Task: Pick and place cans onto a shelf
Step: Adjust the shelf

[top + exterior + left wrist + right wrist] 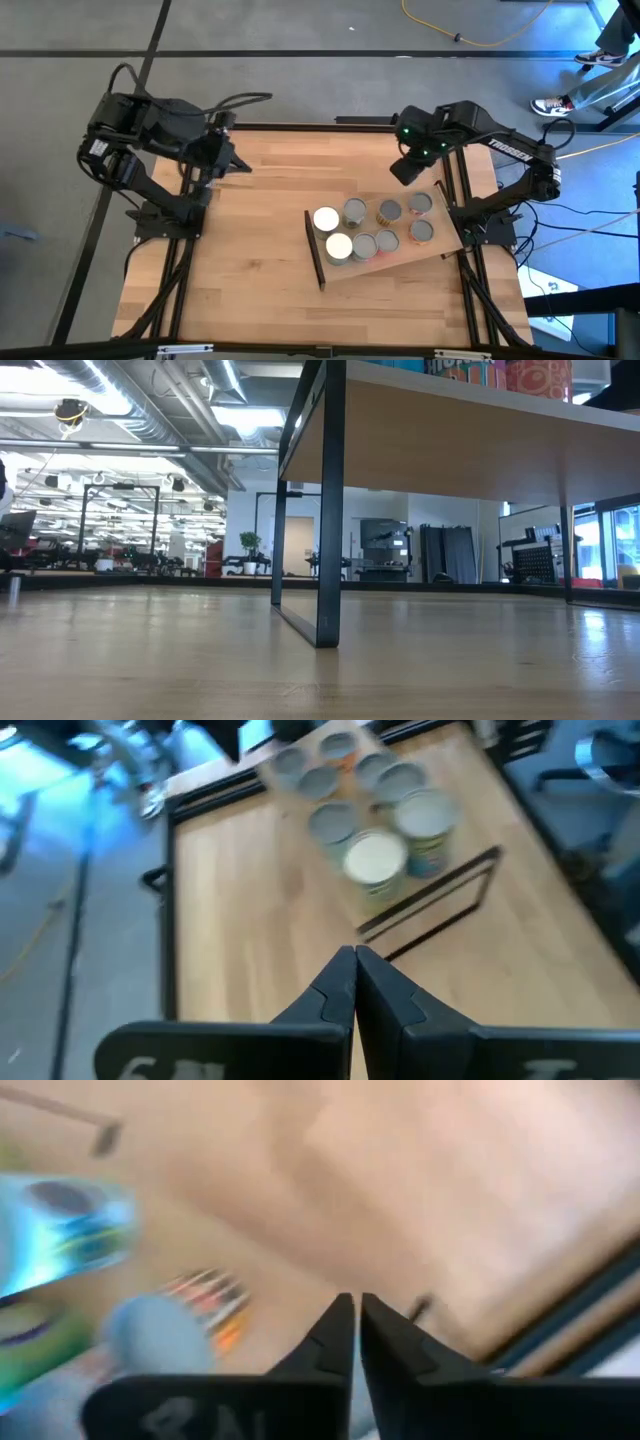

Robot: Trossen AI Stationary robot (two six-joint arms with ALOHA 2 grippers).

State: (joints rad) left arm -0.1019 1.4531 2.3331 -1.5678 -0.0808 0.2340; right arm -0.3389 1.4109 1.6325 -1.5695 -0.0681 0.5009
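Several cans (pixel 372 228) stand upright in a cluster on the shelf (pixel 440 245), a light-wood board at the table's right half with a dark strip (pixel 314 250) along its left short edge. Two cans (pixel 326 218) nearest that strip are white-topped. The low view shows the shelf (pixel 450 440) raised on black legs (pixel 330 510), with orange-labelled cans (pixel 540 375) on top. My right gripper (pixel 403 172) hangs shut above the table just beyond the shelf's far edge, holding nothing (pixel 357 1305). My left gripper (pixel 240 165) is moving, shut, at the far left (pixel 355 955).
The black-framed wooden tabletop (pixel 250 260) shows bare wood left of the shelf and along the near edge. Both arm bases stand at the table's left and right sides. A person's shoes (pixel 555 103) and a yellow cable (pixel 470 40) are on the floor beyond the far right corner.
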